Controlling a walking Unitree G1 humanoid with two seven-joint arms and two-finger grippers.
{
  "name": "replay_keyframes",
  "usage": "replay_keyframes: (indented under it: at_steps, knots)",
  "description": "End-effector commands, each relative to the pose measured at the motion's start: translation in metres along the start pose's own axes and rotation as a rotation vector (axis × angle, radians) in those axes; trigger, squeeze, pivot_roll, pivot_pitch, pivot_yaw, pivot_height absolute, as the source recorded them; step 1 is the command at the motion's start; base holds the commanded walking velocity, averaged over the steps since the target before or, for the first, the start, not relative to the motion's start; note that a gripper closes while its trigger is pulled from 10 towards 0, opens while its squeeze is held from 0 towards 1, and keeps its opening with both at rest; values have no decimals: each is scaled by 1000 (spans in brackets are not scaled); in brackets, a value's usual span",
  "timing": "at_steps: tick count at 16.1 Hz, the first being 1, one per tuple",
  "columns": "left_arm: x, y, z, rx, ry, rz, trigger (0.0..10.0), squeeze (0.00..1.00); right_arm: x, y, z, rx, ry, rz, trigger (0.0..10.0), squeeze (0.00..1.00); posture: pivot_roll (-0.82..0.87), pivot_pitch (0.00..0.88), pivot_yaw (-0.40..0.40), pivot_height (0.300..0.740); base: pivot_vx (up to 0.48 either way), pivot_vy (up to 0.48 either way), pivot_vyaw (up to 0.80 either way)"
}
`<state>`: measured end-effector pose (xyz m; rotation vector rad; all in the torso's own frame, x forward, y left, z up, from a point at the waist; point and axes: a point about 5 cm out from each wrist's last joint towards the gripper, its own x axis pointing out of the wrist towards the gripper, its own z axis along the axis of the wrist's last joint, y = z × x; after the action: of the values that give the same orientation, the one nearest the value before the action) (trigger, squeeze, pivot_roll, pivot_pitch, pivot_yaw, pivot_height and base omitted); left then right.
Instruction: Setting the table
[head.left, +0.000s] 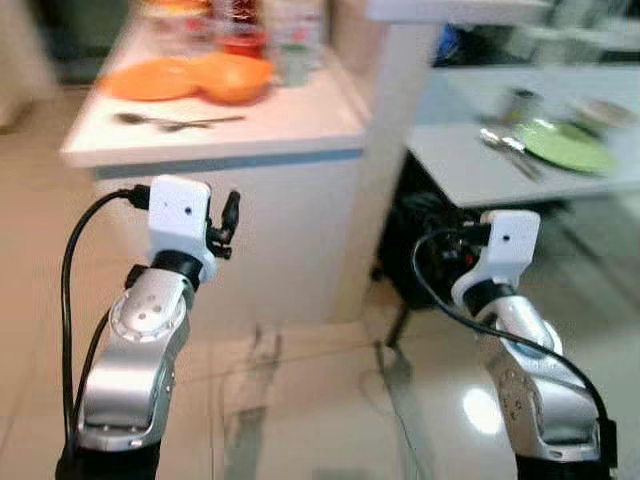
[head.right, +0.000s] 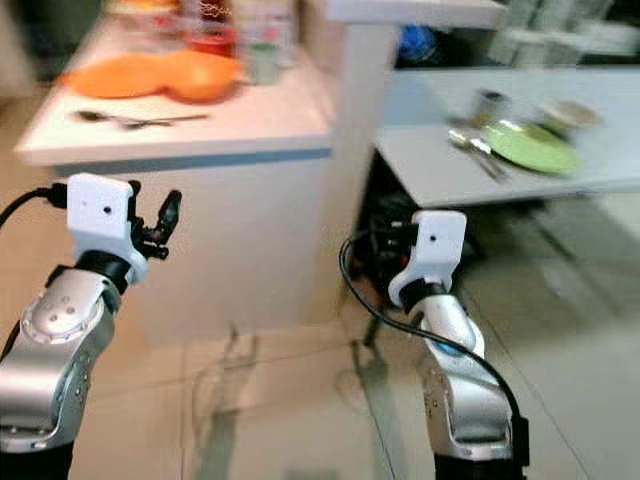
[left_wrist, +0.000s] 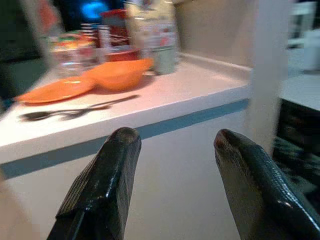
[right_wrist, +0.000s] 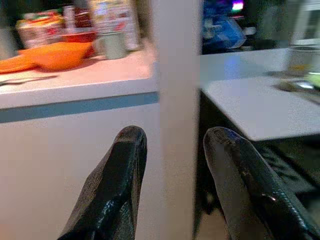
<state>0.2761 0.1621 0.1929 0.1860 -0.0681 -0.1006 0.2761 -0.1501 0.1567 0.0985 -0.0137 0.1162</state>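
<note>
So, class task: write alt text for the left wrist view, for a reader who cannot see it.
The left gripper, jaws open and empty, points at a white counter with a blue strip along its edge. On the counter sit an orange bowl, an orange plate, dark cutlery and blurred jars behind.

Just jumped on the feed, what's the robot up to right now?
Nothing is being held. The left gripper and right gripper are both raised in front of the robot, open and empty, facing the white counter. On the counter lie an orange plate, an orange bowl and some cutlery. To the right, the table already carries a green plate with cutlery beside it. The image is blurred, so the robot seems to be moving.
</note>
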Motion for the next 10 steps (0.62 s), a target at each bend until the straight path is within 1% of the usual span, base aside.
replay_keyframes:
  at_steps: [1, 6, 7, 8, 10]
  knots:
    - [1, -8, 3, 0, -11, -25, 10000, 0, -1, -9, 1, -6, -1, -34, 10000, 0, 54, 0, -18, 740, 0, 480, -800]
    - [2, -7, 3, -3, -11, -26, 10000, 0, -1, -9, 2, -4, -5, -39, 10000, 0, 53, 0, -16, 740, 0, 480, -800]
    - [2, -7, 4, 13, -22, -19, 10000, 0, -1, -9, 2, -5, -6, -36, 10000, 0, 53, 0, -16, 740, 0, 0, -800]
    - [3, -8, 6, 42, -27, -23, 10000, 0, -1, -8, 4, -15, -13, -26, 10000, 0, 53, 0, -16, 740, 0, -364, 0]
    - [3, -7, 7, 49, -37, -9, 10000, 0, 0, -6, 5, -14, -22, -20, 10000, 0, 53, 0, -18, 740, 0, -480, 0]
